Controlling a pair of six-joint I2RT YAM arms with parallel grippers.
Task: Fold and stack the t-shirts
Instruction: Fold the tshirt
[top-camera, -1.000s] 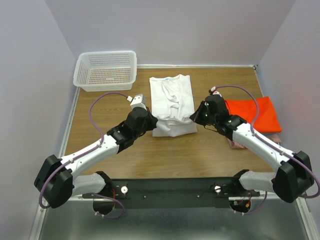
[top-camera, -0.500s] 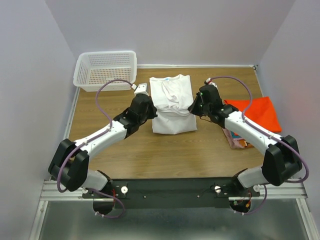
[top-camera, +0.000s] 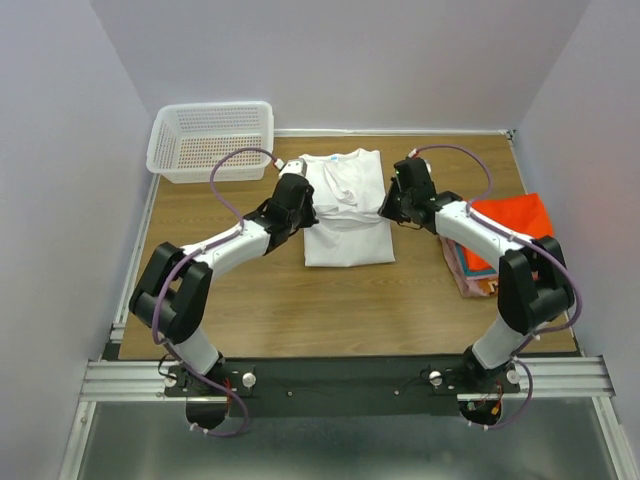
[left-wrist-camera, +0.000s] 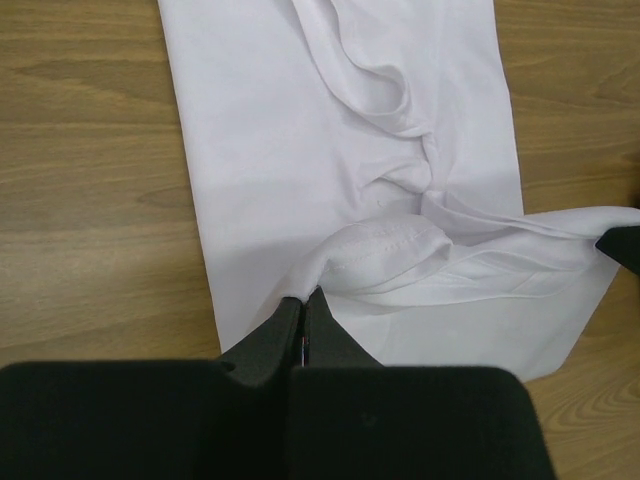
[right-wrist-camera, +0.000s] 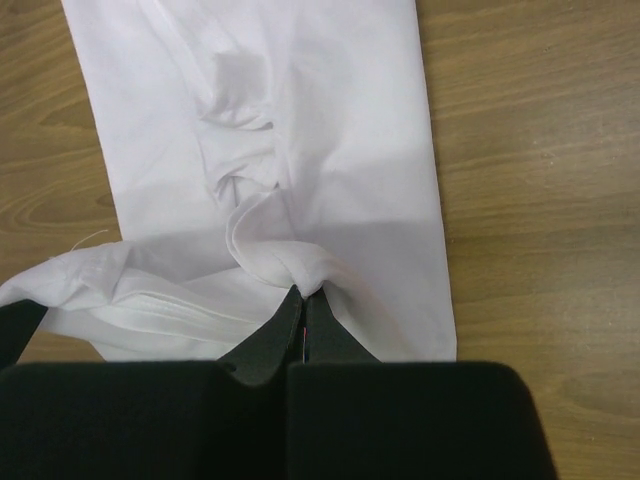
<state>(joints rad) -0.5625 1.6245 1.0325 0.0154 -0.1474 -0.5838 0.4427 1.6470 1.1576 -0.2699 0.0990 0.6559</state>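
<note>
The left claw (left-wrist-camera: 303, 308) and right claw (right-wrist-camera: 303, 305) each gripped a raised edge of the white t-shirt (top-camera: 347, 242) (partly folded) on the tabletop (top-camera: 300, 300).

Top external: fixed high above and behind the arm bases, facing down and forward; far off, taking in the whole table (top-camera: 250, 300), both arms, the mesh basket (top-camera: 212, 106) and the walls. Left wrist: set just behind the left gripper (left-wrist-camera: 303, 303), looking down past its pinched fingers, very near the cloth; right wrist: likewise behind the right gripper (right-wrist-camera: 301, 303), equally near, facing the same way. Shared by all three: the white t-shirt (left-wrist-camera: 300, 150) with its rumpled middle, plus the bare wood on either side.
</note>
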